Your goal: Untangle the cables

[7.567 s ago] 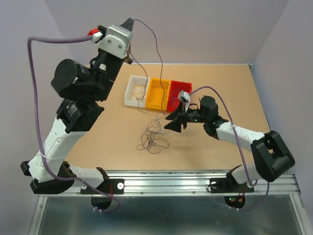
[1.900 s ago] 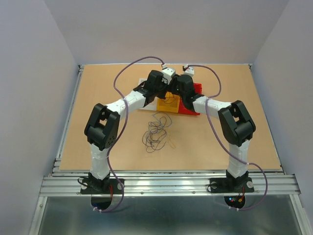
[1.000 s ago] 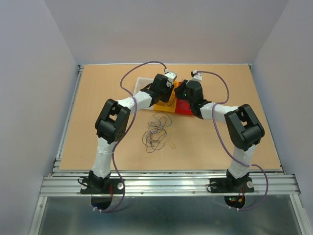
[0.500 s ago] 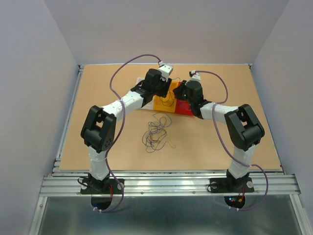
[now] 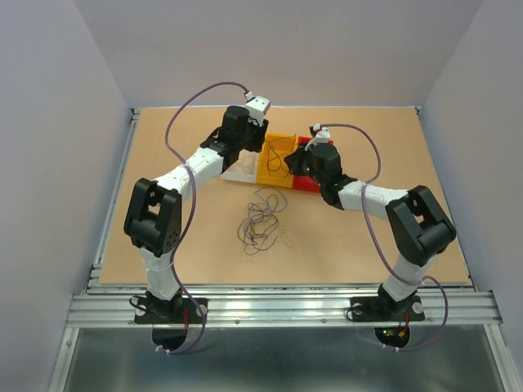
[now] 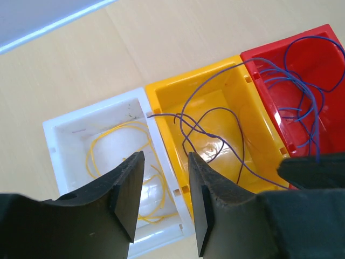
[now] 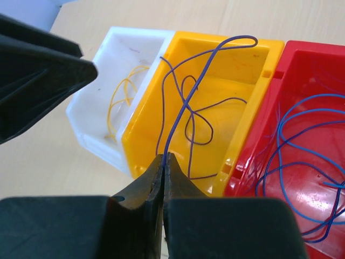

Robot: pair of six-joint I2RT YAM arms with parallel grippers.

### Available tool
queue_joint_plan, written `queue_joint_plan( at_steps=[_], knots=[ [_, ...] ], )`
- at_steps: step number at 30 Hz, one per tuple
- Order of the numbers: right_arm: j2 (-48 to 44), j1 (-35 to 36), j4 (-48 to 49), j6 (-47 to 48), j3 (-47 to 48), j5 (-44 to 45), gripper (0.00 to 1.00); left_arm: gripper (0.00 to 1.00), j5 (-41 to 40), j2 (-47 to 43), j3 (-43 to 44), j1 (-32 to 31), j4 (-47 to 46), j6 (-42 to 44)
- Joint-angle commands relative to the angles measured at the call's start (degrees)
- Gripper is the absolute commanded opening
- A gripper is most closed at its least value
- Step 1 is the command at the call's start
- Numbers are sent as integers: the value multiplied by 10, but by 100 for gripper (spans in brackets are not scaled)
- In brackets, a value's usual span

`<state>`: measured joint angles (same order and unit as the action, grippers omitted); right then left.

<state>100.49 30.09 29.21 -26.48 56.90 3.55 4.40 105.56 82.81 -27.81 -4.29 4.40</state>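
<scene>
Our R claw (image 7: pixel 163 159) is clenched on a hair-thin purple wire (image 7: pixel 186 105), tips pressed together w/ the strand pinched right at the end. From the pinch it rises over the open yellow plastic bin (image 7: pixel 229 129), arches near that bin's far rim, and its other loops lie inside the bin. Just beside it on one side is the red plastic bin (image 7: pixel 302 59), w/ thin blue wire (image 6: pixel 311 116) coiled inside. On the other side is the white plastic bin (image 7: pixel 108 70), w/ pale yellow wire (image 6: pixel 90 159) curled on its floor.

Our L claw (image 6: pixel 164 178) is released: fingers apart, nothing between them. It hangs above the wall shared by the white and yellow bins.

Nearer the arm bases, a small tangle of dark and pale cables (image 5: pixel 260 222) lies on the tan tabletop (image 5: pixel 186 233), apart from the bins.
</scene>
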Motion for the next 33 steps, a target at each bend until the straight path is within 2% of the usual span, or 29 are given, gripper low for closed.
queue_joint_plan(
  at_steps=[1,5,13,19,21,24,26,30,33],
  knots=[
    [-36,8,3,1,-22,-12,0,49,4,12,-3,1,-27,17],
    [2,7,-101,-13,34,-28,1,49,6,20,2,6,-28,24],
    [96,7,-147,-9,156,-23,1,49,2,25,2,10,-31,31],
    [232,8,-242,10,355,7,0,49,6,19,-1,19,-31,31],
    [290,7,-313,15,430,15,1,49,9,14,-2,23,-31,31],
    [337,8,-368,17,507,35,1,49,12,12,-1,28,-32,30],
    [364,10,-405,21,529,50,1,49,12,12,0,29,-30,30],
    [361,13,-435,27,535,87,2,49,12,11,2,32,-30,30],
    [329,16,-435,41,520,93,18,49,13,5,0,36,-29,31]
  ],
)
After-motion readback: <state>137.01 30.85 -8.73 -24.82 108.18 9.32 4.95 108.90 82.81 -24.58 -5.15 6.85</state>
